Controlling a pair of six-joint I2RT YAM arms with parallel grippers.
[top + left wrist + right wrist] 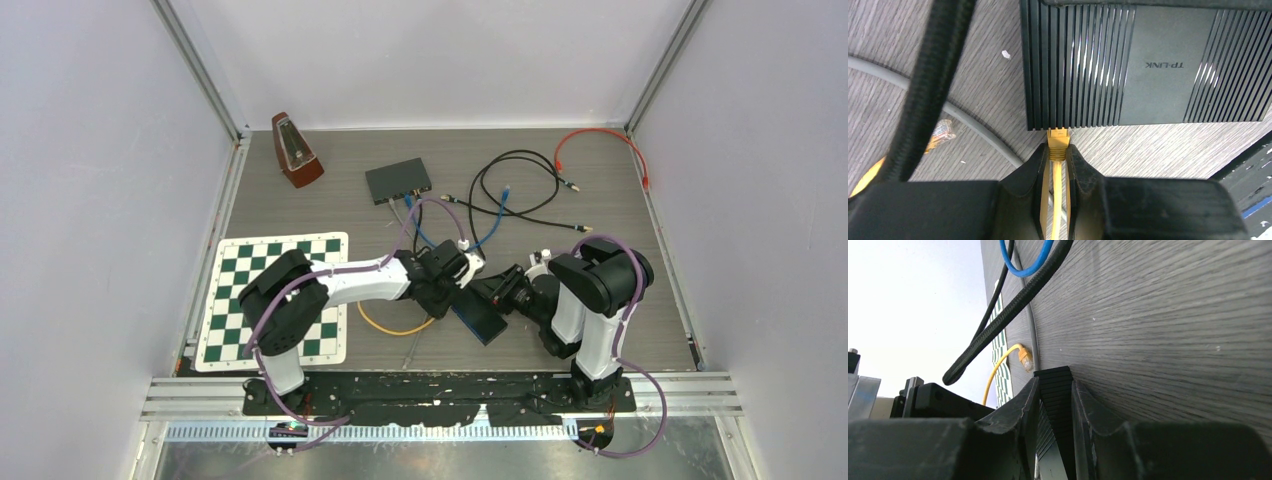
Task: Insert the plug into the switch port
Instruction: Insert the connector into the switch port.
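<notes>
A black ribbed TP-LINK switch (1143,65) lies on the grey wood table; it also shows in the top view (478,313) between the two arms. My left gripper (1058,155) is shut on the yellow plug (1057,140) of a yellow cable, and the plug's tip sits at the switch's near edge, in or at a port. My right gripper (1054,390) is shut on the switch (1054,395), clamping its thin edge. The yellow cable's other plug (1025,359) lies loose on the table.
A second black switch (398,180) with blue cables sits at the back centre. Black cables (520,190) and an orange cable (600,140) lie at the back right. A chessboard mat (270,300) is at the left, a wooden metronome (295,150) behind it.
</notes>
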